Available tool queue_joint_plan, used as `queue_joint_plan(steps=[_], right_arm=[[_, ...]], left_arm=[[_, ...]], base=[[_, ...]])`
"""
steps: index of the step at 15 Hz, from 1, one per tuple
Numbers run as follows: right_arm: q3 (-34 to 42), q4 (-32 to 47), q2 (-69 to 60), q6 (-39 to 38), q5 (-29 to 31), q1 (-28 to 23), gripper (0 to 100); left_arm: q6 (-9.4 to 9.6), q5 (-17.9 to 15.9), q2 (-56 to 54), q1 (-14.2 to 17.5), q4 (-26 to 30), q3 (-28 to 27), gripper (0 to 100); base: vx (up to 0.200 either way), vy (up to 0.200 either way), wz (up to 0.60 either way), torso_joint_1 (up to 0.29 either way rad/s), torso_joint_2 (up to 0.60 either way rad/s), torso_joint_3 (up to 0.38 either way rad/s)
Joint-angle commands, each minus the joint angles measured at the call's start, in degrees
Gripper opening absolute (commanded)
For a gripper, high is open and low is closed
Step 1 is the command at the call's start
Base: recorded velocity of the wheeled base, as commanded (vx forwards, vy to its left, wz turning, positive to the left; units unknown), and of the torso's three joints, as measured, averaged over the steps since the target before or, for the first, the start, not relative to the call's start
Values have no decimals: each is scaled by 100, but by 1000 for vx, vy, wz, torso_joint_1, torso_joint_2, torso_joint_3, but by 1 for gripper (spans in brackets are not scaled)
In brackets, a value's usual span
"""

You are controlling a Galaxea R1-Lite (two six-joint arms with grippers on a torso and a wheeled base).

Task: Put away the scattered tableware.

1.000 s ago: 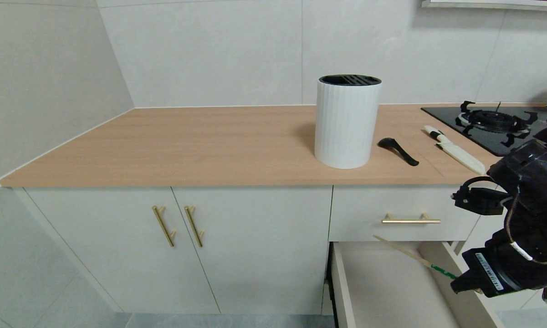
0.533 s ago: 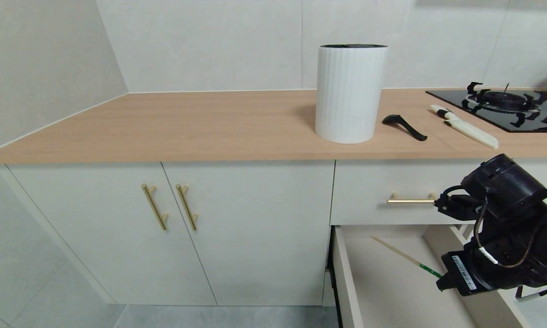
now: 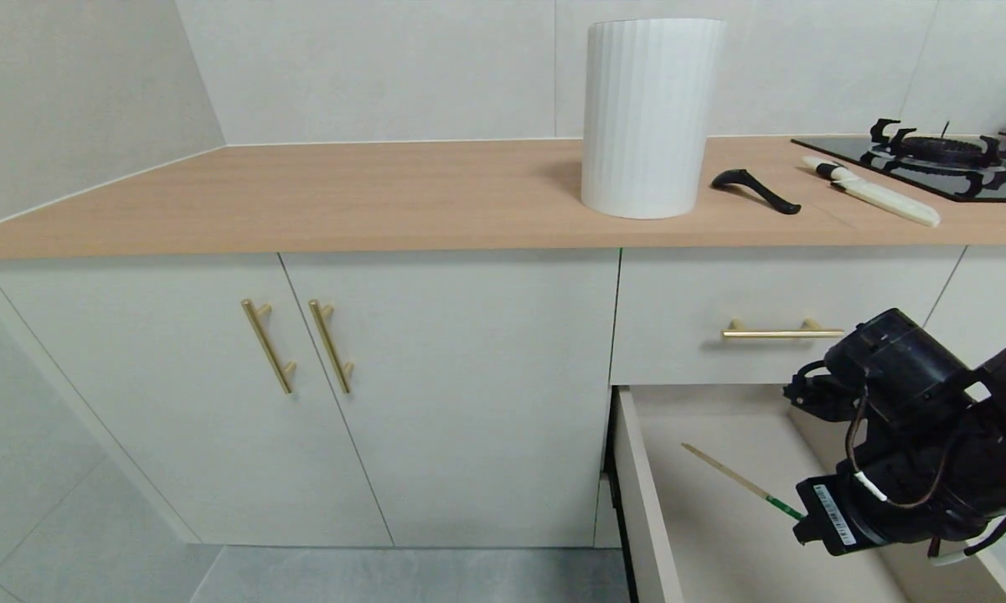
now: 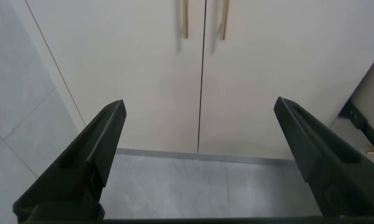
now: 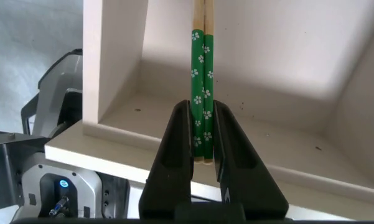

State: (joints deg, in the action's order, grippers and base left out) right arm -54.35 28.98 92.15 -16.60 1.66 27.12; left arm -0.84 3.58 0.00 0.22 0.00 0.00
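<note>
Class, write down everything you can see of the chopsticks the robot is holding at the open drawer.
The chopsticks are a pair lying side by side, pale and wood-like along the shafts, with green ends patterned in small white flowers. The right gripper is clamped on the green ends. The shafts slant into the open drawer below the counter, toward its back. Whether the far tips touch the drawer floor cannot be told.

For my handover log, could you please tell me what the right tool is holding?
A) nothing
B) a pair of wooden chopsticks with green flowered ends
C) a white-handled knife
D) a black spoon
B: the right tool is shut on the pair of wooden chopsticks with green flowered ends, over the open pale drawer.
</note>
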Motion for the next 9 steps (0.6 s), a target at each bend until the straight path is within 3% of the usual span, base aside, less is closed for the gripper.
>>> queue_joint_plan(steps=[1,6,9], right_arm=[[3,-6,14,-1,1,12,0],[398,-1070,427,-27,10,39,0],[785,-2212,1191,-45,168,39,0]], left_arm=[[-4,2,0,4,0,0,100],[-4,2,0,4,0,0,100],[-4,2,0,4,0,0,100]], base=[[0,0,0,0,0,0],[0,0,0,0,0,0],[0,0,0,0,0,0]])
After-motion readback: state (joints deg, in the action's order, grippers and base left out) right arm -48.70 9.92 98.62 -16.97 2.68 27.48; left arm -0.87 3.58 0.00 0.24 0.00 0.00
